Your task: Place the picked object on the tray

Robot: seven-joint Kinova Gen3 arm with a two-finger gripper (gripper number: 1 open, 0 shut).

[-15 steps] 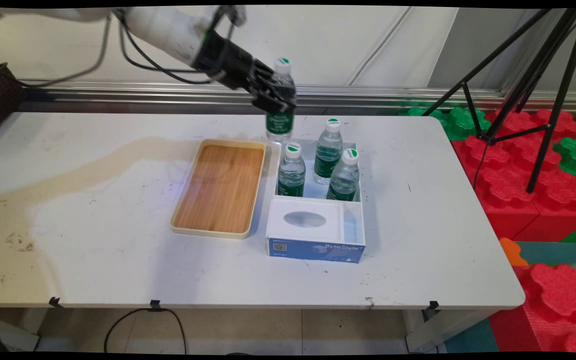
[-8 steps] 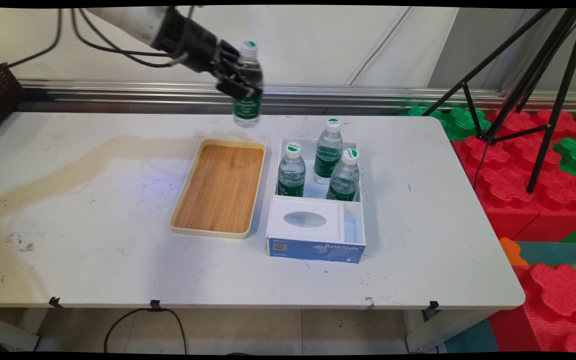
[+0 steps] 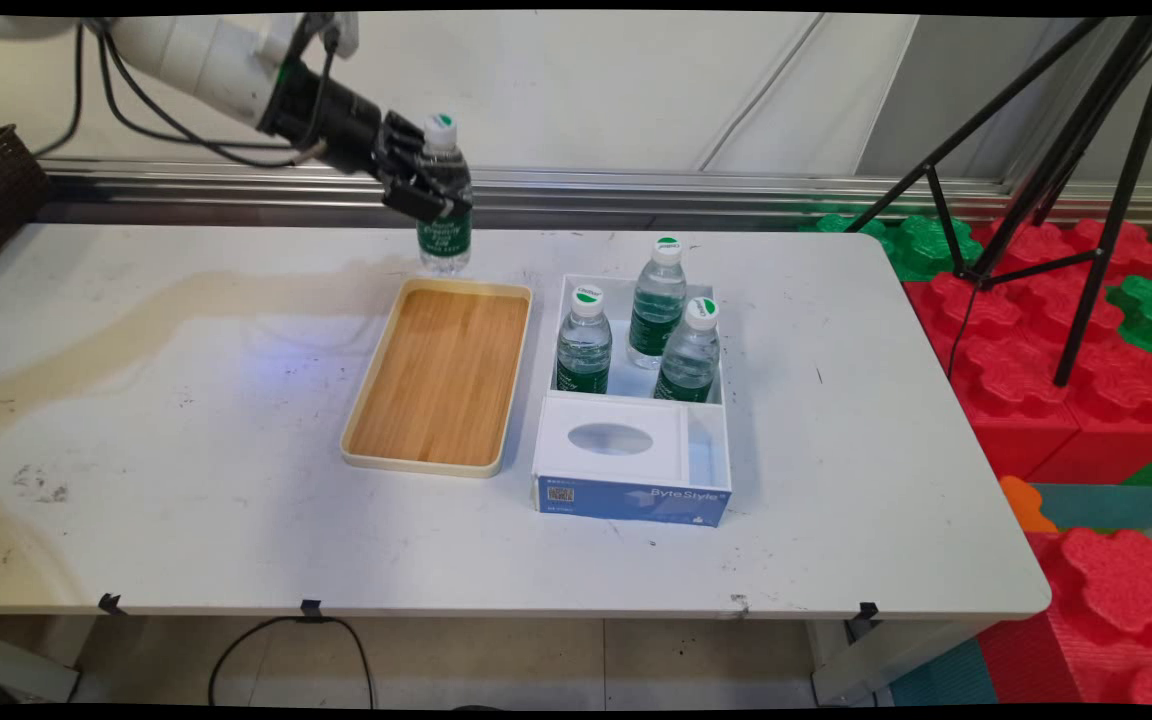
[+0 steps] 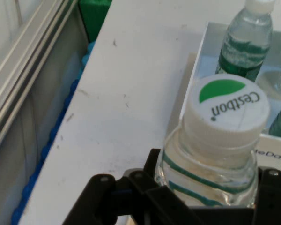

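End effector (image 3: 433, 196) clamped on a water bottle (image 3: 443, 215), held upright above the desk (image 3: 186, 500) just beyond the far rim of the wooden tray (image 3: 441, 375). White cap (image 4: 225, 110) with green mark reads "Cestbon". Three like bottles (image 3: 584, 342) stand in the white box (image 3: 633, 455) beside the tray

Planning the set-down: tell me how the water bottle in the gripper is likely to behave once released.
The water bottle in the gripper looks full, so probably heavy for its size. It is tall and narrow, so it may tip if released tilted or nudged near its cap. Its clear plastic wall looks smooth and thin, likely somewhat slippery and slightly yielding.
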